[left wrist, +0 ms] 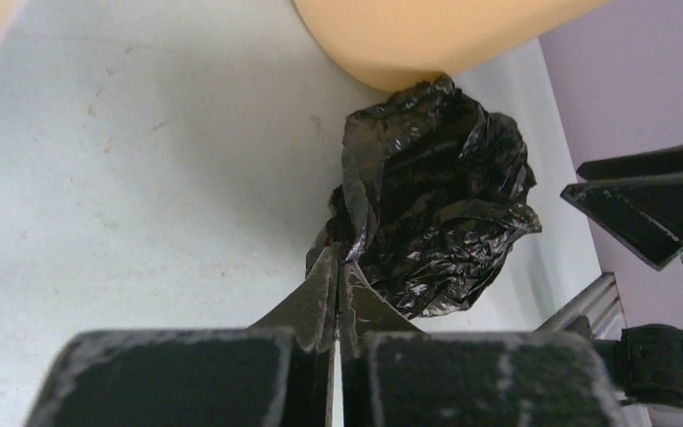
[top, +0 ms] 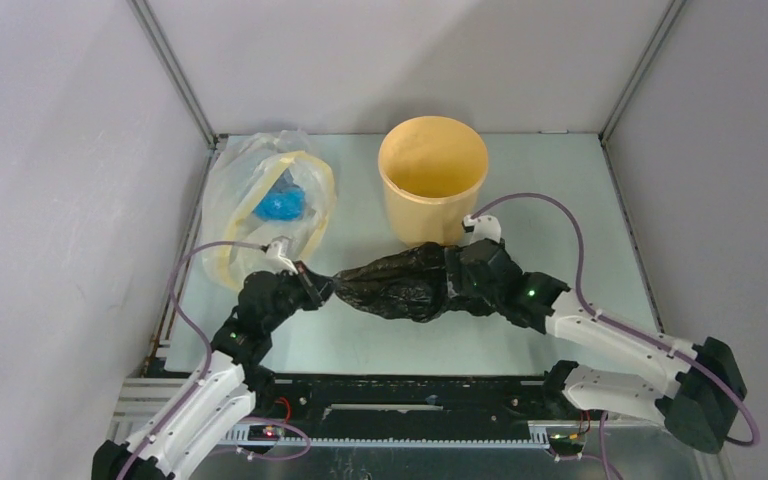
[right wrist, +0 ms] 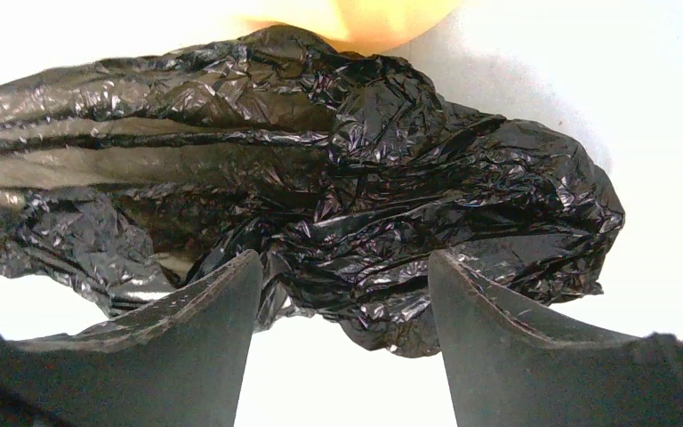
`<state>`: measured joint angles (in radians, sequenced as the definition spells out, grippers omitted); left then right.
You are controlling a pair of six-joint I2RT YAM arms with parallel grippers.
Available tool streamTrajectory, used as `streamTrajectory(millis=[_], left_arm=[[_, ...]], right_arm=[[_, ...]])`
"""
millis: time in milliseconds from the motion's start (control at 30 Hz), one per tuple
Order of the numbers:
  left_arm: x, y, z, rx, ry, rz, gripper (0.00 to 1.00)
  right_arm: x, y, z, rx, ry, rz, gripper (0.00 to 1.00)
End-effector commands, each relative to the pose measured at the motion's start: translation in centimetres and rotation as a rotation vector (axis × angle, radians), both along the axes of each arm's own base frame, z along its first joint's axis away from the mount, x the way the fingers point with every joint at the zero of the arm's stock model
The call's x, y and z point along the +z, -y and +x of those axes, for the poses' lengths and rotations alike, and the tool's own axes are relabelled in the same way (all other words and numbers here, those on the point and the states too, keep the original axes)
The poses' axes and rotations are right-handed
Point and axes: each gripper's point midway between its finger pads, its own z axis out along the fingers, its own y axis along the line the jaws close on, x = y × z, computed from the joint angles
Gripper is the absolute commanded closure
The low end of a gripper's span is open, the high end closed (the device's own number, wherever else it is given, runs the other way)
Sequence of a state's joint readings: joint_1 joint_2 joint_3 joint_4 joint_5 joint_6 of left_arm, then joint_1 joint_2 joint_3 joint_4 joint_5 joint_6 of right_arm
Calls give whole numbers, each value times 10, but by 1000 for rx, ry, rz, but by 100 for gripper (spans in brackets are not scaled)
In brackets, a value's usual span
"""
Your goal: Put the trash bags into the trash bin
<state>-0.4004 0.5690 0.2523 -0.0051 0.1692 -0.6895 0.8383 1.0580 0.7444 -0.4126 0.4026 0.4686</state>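
The black trash bag (top: 400, 282) lies crumpled on the table just in front of the yellow-orange trash bin (top: 432, 175), which stands upright and looks empty. My left gripper (top: 325, 285) is shut on the bag's left end; in the left wrist view the fingertips (left wrist: 340, 260) pinch a fold of the film (left wrist: 436, 205) below the bin (left wrist: 409, 36). My right gripper (top: 463, 272) is open over the bag's right part. In the right wrist view its fingers (right wrist: 342, 262) stand apart at the near edge of the bag (right wrist: 320, 160), with the bin (right wrist: 365, 18) behind it.
A clear bag with a pale-yellow band (top: 270, 195) and a blue lump (top: 282, 205) lies at the back left, beside the bin. Grey walls enclose the table on three sides. My right gripper's fingers (left wrist: 649, 213) show at the right of the left wrist view.
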Motion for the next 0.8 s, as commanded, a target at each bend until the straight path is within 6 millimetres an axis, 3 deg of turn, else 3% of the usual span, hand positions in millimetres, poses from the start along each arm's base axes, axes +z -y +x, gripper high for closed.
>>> streamTrajectory(millis=[0,100,267,433,600,767], left_arm=[[3,17,-7,-110,24,-39,100],[-1,25,-13,-162,20,-41,100],[-7,30,-16,-184,18,-30,100],[-8,31,-16,-185,18,-21,100],[-9,32,-15,-187,17,-12,100],[-10,32,-15,-187,17,-2,100]], right_arm=[[20,-7,25,-145,106,42,28],[10,-3,35,-198,87,44,29],[2,-15,55,-155,6,182,28],[21,-40,80,-78,87,335,24],[49,-44,127,-99,159,370,21],[51,-52,157,-80,162,370,20]])
